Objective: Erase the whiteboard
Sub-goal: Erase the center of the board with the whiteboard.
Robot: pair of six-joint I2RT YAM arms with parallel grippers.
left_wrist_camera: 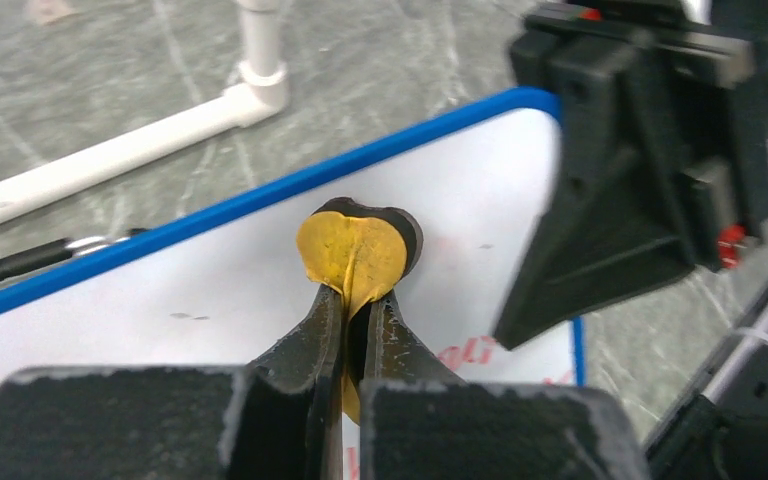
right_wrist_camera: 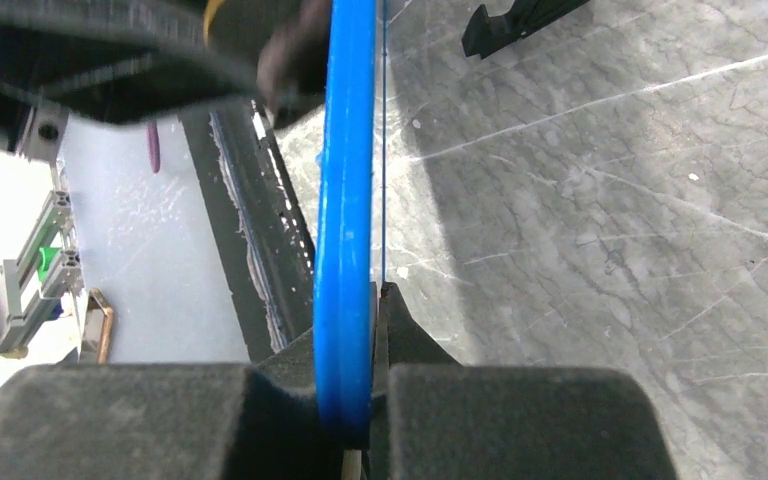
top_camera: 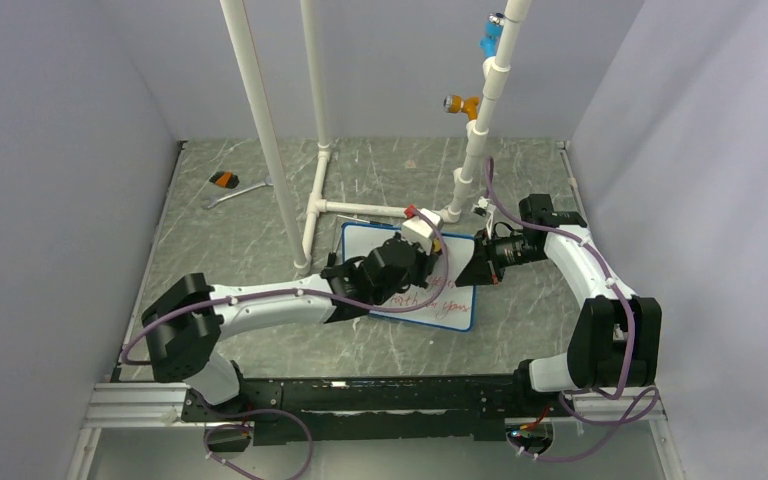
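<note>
Whiteboard (top_camera: 365, 243), one only and blue-framed, is being held up above the grey marbled table (top_camera: 260, 230) between two robot arms, just in front of the foot of a white pipe frame (top_camera: 260, 120) with three uprights. The right pincer (right_wrist_camera: 365, 340) is clenching the board's right-hand blue edge, one finger on each side of the frame. The left pincer (left_wrist_camera: 355, 300) is hanging over the board's face, clenched on one small yellow eraser pad (left_wrist_camera: 350, 250) with a dark backing. The pad is resting against the white surface near the far edge. Red handwriting (top_camera: 428, 300) is showing across the board's near right part, while the far left part is looking plain white. One blue fitting (top_camera: 488, 40) and one orange fitting (top_camera: 463, 104) are sitting on the right-hand upright. One wrench (top_camera: 238, 192) is lying well apart on the table's far left, beside one small orange-and-black object (top_camera: 224, 179).
</note>
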